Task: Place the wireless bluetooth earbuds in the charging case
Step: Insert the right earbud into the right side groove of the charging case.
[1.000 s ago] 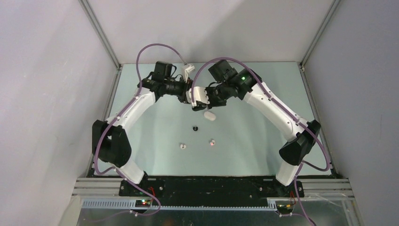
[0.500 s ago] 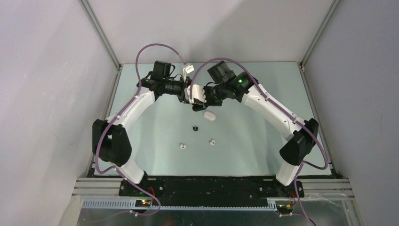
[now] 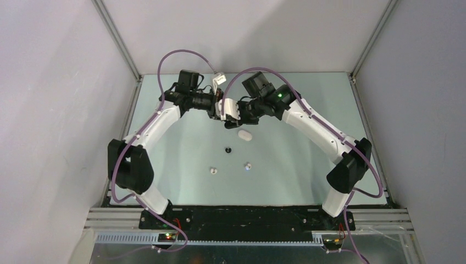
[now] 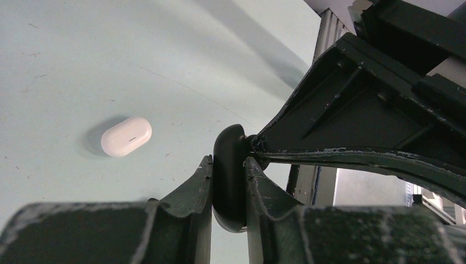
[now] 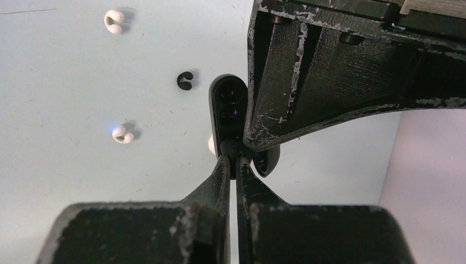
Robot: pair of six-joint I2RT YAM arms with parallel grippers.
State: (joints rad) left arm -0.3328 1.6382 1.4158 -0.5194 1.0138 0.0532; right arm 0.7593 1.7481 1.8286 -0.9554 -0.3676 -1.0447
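Left arm (image 3: 159, 124) and right arm (image 3: 319, 126) arch inward, tips meeting; left tool (image 4: 228, 165) clamped partway, right tool (image 5: 231, 162) pinched together.

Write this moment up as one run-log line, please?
left claw: shut on black case | right claw: shut, tips at that case | on table: white case, black earbud, two white earbuds

I am watching from my remote station: no text, label, brand, number or sign is legible in any view.

Pale green table (image 3: 286, 165); plain grey walls (image 3: 247, 33); aluminium corner posts (image 3: 117, 41).
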